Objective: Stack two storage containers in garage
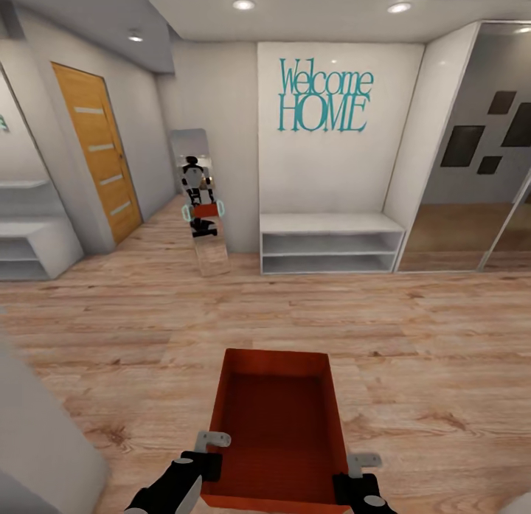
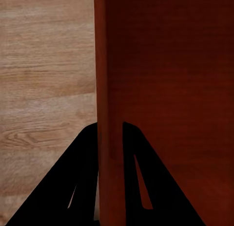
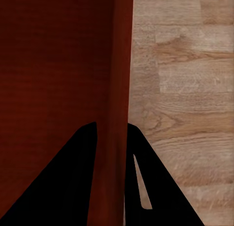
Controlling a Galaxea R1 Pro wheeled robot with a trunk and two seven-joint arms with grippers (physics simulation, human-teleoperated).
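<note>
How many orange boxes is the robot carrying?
1. The orange box is held out in front over the wood floor, with the left gripper and right gripper each pinching a side wall.

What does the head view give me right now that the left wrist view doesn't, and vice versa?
Head view alone: the hallway ahead, with the wooden door, the Welcome HOME sign, the white bench shelf, a leaning mirror, and the right gripper on the bin's other wall. Left wrist view alone: the left gripper up close, fingers straddling the bin's thin wall. Both: the orange-red storage container and the wood-plank floor.
</note>
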